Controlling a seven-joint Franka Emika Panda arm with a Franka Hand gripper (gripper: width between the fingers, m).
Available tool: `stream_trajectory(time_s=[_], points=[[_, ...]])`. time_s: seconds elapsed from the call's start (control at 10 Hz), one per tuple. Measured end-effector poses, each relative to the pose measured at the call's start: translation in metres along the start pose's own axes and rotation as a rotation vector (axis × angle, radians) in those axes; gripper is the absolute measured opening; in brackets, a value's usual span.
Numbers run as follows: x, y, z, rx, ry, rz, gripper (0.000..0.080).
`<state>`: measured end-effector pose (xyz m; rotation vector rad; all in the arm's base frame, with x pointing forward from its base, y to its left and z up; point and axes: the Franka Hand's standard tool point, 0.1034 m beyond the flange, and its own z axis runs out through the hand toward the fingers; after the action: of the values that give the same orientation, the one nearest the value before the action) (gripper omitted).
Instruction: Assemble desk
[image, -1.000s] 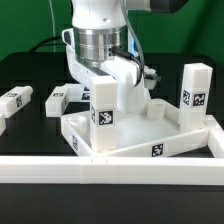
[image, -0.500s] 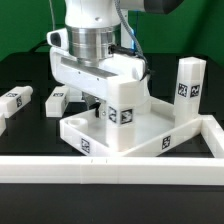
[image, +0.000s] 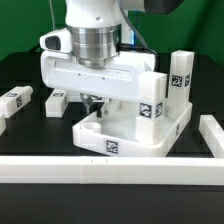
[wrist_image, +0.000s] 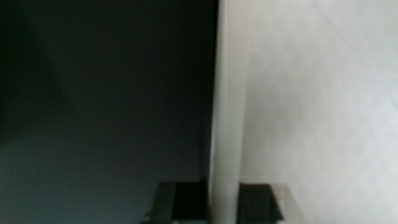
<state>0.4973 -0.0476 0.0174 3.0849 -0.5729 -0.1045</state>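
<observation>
our claw (wrist_image: 221, 205) is closed tight on the rim along one edge of the desk top (image: 128, 138); we judge this grip lets it turn the top.

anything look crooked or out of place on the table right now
The desk top looks turned at an angle to the front border bar, not square with it, with the claw closed on its rim. Two loose legs lie on their sides. No damage visible.

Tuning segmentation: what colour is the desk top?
The desk top is white, with a black-and-white tag on its rim; clearest in the exterior view.
</observation>
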Motion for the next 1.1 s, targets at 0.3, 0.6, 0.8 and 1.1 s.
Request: stream_trajectory(time_s=[0.3,0.6,0.8,1.1], points=[[0.010,-0.004,-0.002,-0.014,0.012,-0.229,0.0063],[0.010,-0.001,-0.001,-0.022,0.009,-0.413,0.0063],[0.011,0.001,-0.002,-0.034,0.006,-0.546,0.0063],[0.028,-0.014,-0.006,-0.065,0.014,-0.780,0.0063]])
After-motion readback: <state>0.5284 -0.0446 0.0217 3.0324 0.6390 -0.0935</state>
